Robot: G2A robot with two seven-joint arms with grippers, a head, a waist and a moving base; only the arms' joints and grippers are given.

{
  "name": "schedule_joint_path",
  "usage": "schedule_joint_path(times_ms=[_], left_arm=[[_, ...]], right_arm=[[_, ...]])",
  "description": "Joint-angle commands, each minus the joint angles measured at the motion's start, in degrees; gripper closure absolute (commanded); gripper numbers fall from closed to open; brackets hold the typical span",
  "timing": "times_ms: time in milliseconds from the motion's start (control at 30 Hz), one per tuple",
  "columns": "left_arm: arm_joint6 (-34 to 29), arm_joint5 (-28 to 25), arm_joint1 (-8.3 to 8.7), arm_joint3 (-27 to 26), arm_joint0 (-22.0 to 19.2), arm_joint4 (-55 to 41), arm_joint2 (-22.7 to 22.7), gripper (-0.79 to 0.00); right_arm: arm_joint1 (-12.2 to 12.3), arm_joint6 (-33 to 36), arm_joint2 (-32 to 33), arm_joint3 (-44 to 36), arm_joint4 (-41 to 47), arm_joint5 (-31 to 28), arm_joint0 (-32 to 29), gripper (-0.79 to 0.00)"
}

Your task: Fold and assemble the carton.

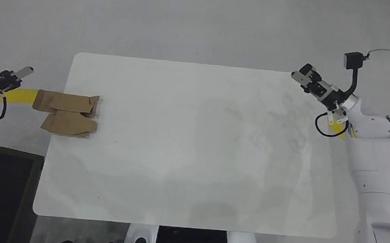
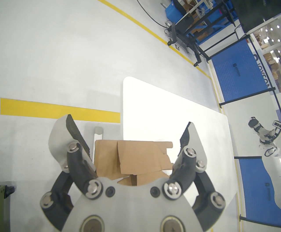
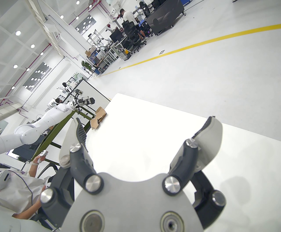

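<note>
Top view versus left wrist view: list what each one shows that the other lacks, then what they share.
Top view's own: the table in full outline, and the whole flat carton lying across its edge, partly overhanging.
Left wrist view's own: the left tool seen close, open, its ribbed pads on either side of the carton, plus blue barriers in the room behind.
Both: carton, table, yellow floor line, and the right tool near the far corner.
</note>
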Motion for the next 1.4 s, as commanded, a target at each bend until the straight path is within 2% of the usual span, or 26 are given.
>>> schedule_joint_path(times_ms=[0,267,500,933,967,1033,1067,1367], left_arm=[[1.20,1.00,-0.02,0.76,-0.13,1.01,0.35,-0.785],[4.60,3.25,-0.10,2.93,0.05,7.04,2.71,-0.785],[4.59,3.56,-0.93,5.13,0.80,7.24,4.44,-0.785],[-3.00,3.10,-3.90,8.77,0.18,-2.66,6.15,-0.785],[-3.30,3.16,-4.05,9.08,0.06,-3.16,6.20,-0.736],[-3.53,3.10,-4.24,9.54,-0.11,-3.36,6.45,-0.302],[-3.55,3.05,-4.31,9.72,-0.21,-3.29,6.59,0.000],[-4.55,2.24,-4.56,11.42,-0.94,-4.22,6.93,0.000]], right_arm=[[0.00,0.00,0.00,0.00,0.00,0.00,0.00,-0.785],[0.00,0.00,0.00,0.00,0.00,0.00,0.00,-0.785],[0.00,0.00,0.00,0.00,0.00,0.00,0.00,-0.785],[0.00,0.00,0.00,0.00,0.00,0.00,0.00,-0.785],[0.00,0.00,0.00,0.00,0.00,0.00,0.00,-0.785],[0.00,0.00,0.00,0.00,0.00,0.00,0.00,-0.785],[0.00,0.00,0.00,0.00,0.00,0.00,0.00,-0.785],[0.00,0.00,0.00,0.00,0.00,0.00,0.00,-0.785]])
